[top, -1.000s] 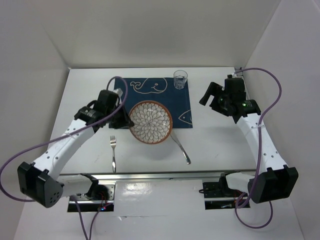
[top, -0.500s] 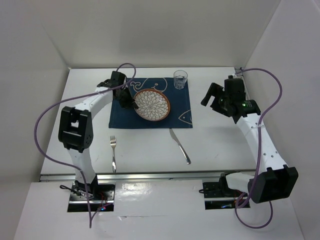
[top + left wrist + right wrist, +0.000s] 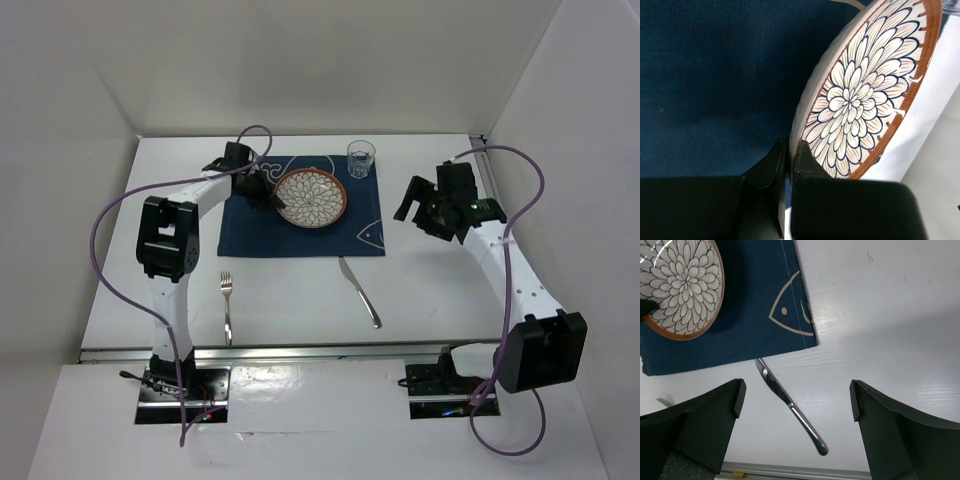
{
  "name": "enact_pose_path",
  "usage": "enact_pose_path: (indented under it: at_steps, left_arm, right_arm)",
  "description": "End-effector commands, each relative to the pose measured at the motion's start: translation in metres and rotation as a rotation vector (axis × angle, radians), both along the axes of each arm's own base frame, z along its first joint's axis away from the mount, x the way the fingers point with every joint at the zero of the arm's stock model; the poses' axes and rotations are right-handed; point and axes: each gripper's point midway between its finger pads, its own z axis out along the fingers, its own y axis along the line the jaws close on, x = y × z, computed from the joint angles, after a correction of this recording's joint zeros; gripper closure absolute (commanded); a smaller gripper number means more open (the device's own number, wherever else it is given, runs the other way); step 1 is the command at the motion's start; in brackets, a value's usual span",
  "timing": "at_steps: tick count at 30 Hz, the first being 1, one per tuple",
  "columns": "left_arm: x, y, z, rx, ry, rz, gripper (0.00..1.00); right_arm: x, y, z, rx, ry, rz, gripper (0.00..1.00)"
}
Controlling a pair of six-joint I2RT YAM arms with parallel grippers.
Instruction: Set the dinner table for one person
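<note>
The plate point(image 3: 312, 197) moved back; dinner table point(image 3: 430, 290) plain, glossy white.

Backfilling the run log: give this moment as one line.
left tool: shut on plate rim | plate: tilted above mat | right tool: open, over table | glass: on mat | fork, knife: on table

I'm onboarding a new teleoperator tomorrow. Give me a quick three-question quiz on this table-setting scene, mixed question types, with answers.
1. True or false: the left gripper clamps the plate by its rim.
2. What stands at the far right corner of the mat? A spoon, B glass, C bowl.
3. Fill in: the right gripper is open and holds ____.
Key: 1 true; 2 B; 3 nothing.
</note>
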Motion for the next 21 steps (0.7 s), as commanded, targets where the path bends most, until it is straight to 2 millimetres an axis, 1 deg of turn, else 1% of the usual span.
enact_pose_path:
  at_steps: [1, 2, 3, 4, 5, 6, 7, 8, 9, 10, 12, 13, 14, 15, 16, 17, 18, 19, 20, 21]
  left_arm:
    - [0.019, -0.021, 0.033, -0.096, -0.104, -0.075, 1.00]
    - [0.017, -0.020, 0.032, -0.094, -0.092, -0.075, 1.00]
    - [0.014, -0.017, 0.023, -0.077, -0.076, -0.063, 1.00]
    - [0.013, -0.016, 0.023, -0.070, -0.084, -0.056, 1.00]
    - [0.008, -0.013, 0.023, -0.060, -0.078, -0.050, 1.00]
    - [0.010, -0.012, 0.023, -0.054, -0.088, -0.044, 0.90]
    - [0.008, -0.009, 0.025, -0.036, -0.089, -0.043, 0.81]
    - [0.005, -0.009, 0.024, -0.033, -0.074, -0.043, 0.71]
    - [0.007, -0.007, 0.026, -0.019, -0.082, -0.043, 0.60]
    - [0.004, -0.004, 0.022, -0.001, -0.067, -0.046, 0.46]
    - [0.008, -0.003, 0.028, 0.012, -0.082, -0.045, 0.42]
    - [0.006, -0.001, 0.031, 0.025, -0.084, -0.047, 0.35]
    - [0.008, 0.000, 0.041, 0.029, -0.102, -0.041, 0.34]
    - [0.005, 0.002, 0.042, 0.044, -0.100, -0.045, 0.34]
    - [0.009, 0.006, 0.052, 0.067, -0.129, -0.042, 0.28]
    - [0.008, 0.008, 0.063, 0.078, -0.146, -0.043, 0.27]
    - [0.004, 0.011, 0.069, 0.093, -0.143, -0.043, 0.21]
    - [0.005, 0.015, 0.077, 0.119, -0.164, -0.040, 0.21]
    - [0.002, 0.017, 0.082, 0.129, -0.162, -0.034, 0.19]
    - [-0.002, 0.020, 0.099, 0.141, -0.194, -0.036, 0.19]
  right_arm:
    - [0.001, 0.009, -0.003, -0.001, -0.010, 0.016, 0.02]
    - [0.000, 0.012, -0.007, -0.008, -0.007, 0.024, 0.01]
    - [-0.003, 0.011, -0.013, -0.011, 0.008, 0.024, 0.01]
    - [-0.004, 0.015, -0.017, -0.013, 0.019, 0.036, 0.01]
    - [-0.006, 0.013, -0.023, -0.023, 0.032, 0.030, 0.01]
    - [-0.011, 0.017, -0.029, -0.026, 0.047, 0.045, 0.01]
    - [-0.012, 0.023, -0.032, -0.029, 0.058, 0.062, 0.01]
    - [-0.015, 0.024, -0.037, -0.038, 0.068, 0.067, 0.01]
    - [-0.021, 0.030, -0.045, -0.053, 0.094, 0.089, 0.01]
    - [-0.023, 0.035, -0.045, -0.054, 0.094, 0.105, 0.01]
    - [-0.029, 0.044, -0.053, -0.068, 0.114, 0.148, 0.01]
    - [-0.038, 0.052, -0.061, -0.085, 0.142, 0.192, 0.01]
    - [-0.041, 0.059, -0.061, -0.087, 0.141, 0.227, 0.02]
    - [-0.044, 0.065, -0.065, -0.101, 0.151, 0.275, 0.04]
    - [-0.051, 0.077, -0.071, -0.116, 0.158, 0.331, 0.04]
    - [-0.058, 0.083, -0.081, -0.127, 0.187, 0.370, 0.11]
    - [-0.060, 0.086, -0.086, -0.151, 0.197, 0.396, 0.15]
    - [-0.068, 0.098, -0.092, -0.161, 0.212, 0.440, 0.20]
    - [-0.072, 0.101, -0.103, -0.189, 0.244, 0.465, 0.23]
    - [-0.076, 0.106, -0.110, -0.199, 0.265, 0.484, 0.29]
